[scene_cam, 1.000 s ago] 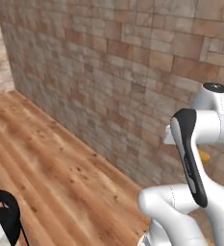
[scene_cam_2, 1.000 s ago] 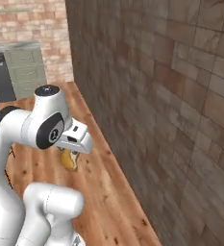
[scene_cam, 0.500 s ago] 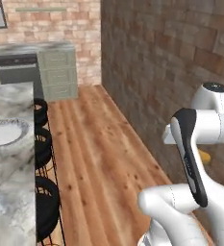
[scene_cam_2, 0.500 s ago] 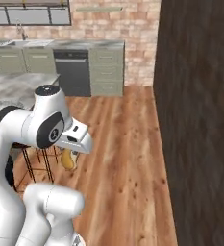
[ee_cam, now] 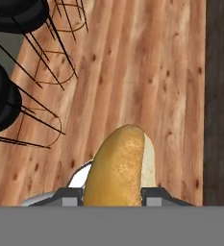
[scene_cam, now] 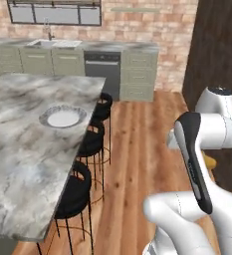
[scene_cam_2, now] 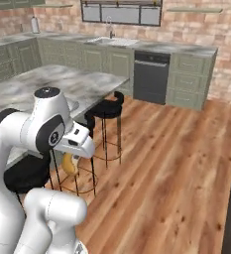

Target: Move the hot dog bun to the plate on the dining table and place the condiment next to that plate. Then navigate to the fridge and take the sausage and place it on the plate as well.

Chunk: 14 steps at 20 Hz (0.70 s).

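Note:
The golden hot dog bun (ee_cam: 117, 166) stands between my gripper's (ee_cam: 112, 193) dark fingertips, which are shut on its sides. From the right base view the bun (scene_cam_2: 70, 164) hangs under my hand, above the wood floor. A sliver of the bun (scene_cam: 210, 162) shows behind my arm in the left base view. The round plate (scene_cam: 62, 118) with its grey speckled rim lies on the marble dining table (scene_cam: 18, 164), ahead and to the left. The table's (scene_cam_2: 87, 82) top also runs behind my arm. The condiment, the fridge and the sausage are out of view.
Black round stools (scene_cam: 75, 191) line the table's near side, between me and its top; one stool (scene_cam_2: 107, 106) stands close to my hand. Sage-green cabinets with a dark dishwasher (scene_cam: 102, 72) run along the far brick wall. A dark wall (scene_cam: 217, 50) rises on the right. Wood floor (scene_cam_2: 176, 163) lies open ahead.
The whole picture has swung: the stone wall has slid out and the kitchen and dining table have come into view, so the base has turned. The bun stays gripped.

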Available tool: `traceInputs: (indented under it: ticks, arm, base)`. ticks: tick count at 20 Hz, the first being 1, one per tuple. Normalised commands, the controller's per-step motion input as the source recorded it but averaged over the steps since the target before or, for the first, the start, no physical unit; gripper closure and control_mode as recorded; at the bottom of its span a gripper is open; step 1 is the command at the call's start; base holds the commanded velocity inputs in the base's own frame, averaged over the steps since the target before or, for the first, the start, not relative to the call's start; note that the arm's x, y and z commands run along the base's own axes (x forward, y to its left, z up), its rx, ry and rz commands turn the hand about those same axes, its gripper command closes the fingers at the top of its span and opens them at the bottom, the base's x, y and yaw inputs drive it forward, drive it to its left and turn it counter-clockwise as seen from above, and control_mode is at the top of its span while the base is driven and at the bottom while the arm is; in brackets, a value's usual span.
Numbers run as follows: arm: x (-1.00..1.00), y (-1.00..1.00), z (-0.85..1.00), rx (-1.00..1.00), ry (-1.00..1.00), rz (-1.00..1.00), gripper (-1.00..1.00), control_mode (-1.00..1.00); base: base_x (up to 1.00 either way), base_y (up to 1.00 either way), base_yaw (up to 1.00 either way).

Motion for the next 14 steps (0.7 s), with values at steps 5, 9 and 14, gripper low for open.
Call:
traceInputs:
  ticks: [5, 9, 14]
  arm:
    - [0.0, 0.0, 0.0, 0.0, 0.0, 0.0, 1.0, 1.0]
    - [0.0, 0.0, 0.0, 0.0, 0.0, 0.0, 1.0, 1.0]
    - [0.0, 0.0, 0.0, 0.0, 0.0, 0.0, 1.0, 1.0]
  base:
    - [0.08, -0.71, 0.54]
    - [0.25, -0.66, 0.55]
    - [0.59, -0.58, 0.54]
